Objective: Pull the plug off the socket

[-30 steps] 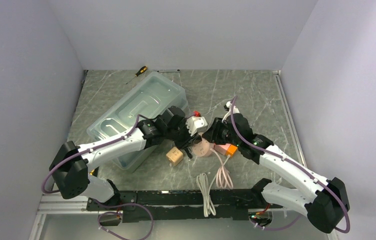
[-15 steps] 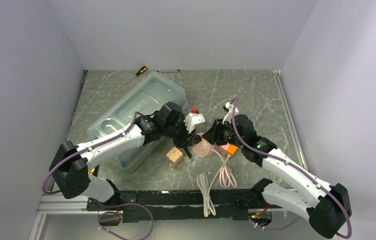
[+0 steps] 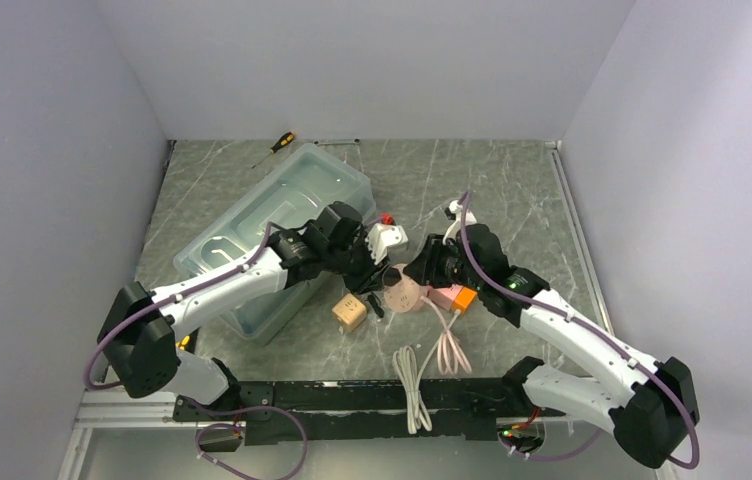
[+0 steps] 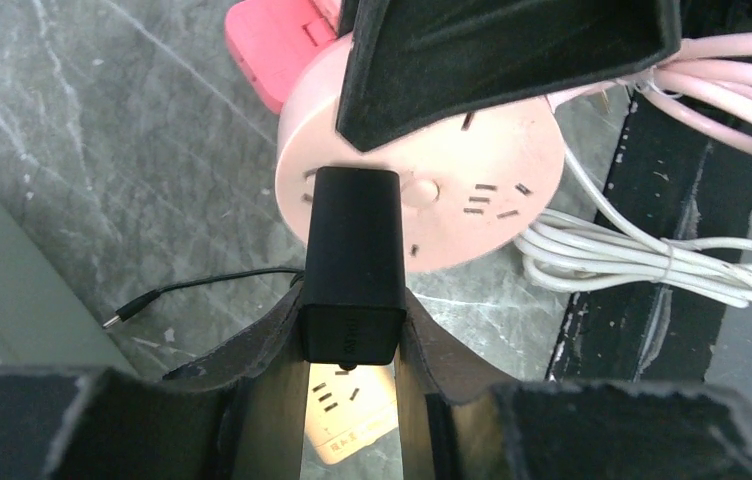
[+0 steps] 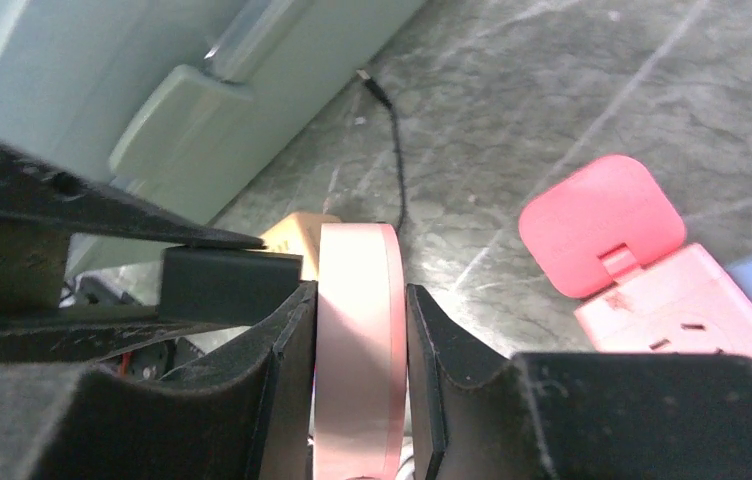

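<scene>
A round pink socket (image 3: 404, 296) (image 4: 472, 180) is held on edge above the table by my right gripper (image 3: 422, 272) (image 5: 357, 330), whose jaws pinch its flat faces (image 5: 357, 350). A black rectangular plug (image 4: 352, 262) (image 5: 227, 283) sits in the socket's face. My left gripper (image 3: 372, 272) (image 4: 350, 335) is shut on the plug's rear end, one finger on each side. The plug's thin black cable (image 4: 202, 290) trails over the table. The socket's pink cord (image 3: 445, 345) loops toward the front edge.
A clear plastic bin (image 3: 272, 225) lies behind the left arm. A tan cube adapter (image 3: 349, 312), a pink power strip with orange end (image 3: 452, 298), a white coiled cable (image 3: 412, 375) and a screwdriver (image 3: 277, 146) lie on the marble table. A black rail (image 3: 372, 395) runs along the front edge.
Both grippers keep their hold. Both have shifted only slightly.
</scene>
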`<move>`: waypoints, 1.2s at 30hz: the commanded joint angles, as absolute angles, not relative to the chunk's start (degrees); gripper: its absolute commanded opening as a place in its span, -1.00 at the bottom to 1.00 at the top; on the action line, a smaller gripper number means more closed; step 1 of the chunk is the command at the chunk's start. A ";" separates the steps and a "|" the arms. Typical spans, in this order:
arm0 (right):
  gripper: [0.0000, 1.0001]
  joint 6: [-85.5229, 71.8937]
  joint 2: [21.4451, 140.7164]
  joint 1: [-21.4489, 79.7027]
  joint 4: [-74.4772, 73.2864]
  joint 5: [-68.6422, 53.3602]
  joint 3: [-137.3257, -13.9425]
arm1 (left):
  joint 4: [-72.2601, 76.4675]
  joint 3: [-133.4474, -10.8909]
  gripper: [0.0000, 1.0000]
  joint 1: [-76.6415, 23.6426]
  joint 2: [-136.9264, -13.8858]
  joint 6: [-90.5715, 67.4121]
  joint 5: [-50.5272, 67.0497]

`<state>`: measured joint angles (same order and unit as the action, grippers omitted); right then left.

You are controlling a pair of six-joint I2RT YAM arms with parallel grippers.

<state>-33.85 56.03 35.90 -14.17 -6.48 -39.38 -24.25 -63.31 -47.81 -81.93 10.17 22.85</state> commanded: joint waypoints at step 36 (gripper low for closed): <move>-1.00 -31.62 59.82 26.78 -7.42 11.01 -57.13 | -32.48 -69.36 -0.57 -50.24 -90.48 4.47 9.74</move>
<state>-31.83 57.10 27.70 -20.45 12.12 -54.28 -31.59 -66.81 -49.76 -90.39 6.09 7.73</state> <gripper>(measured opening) 0.359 0.350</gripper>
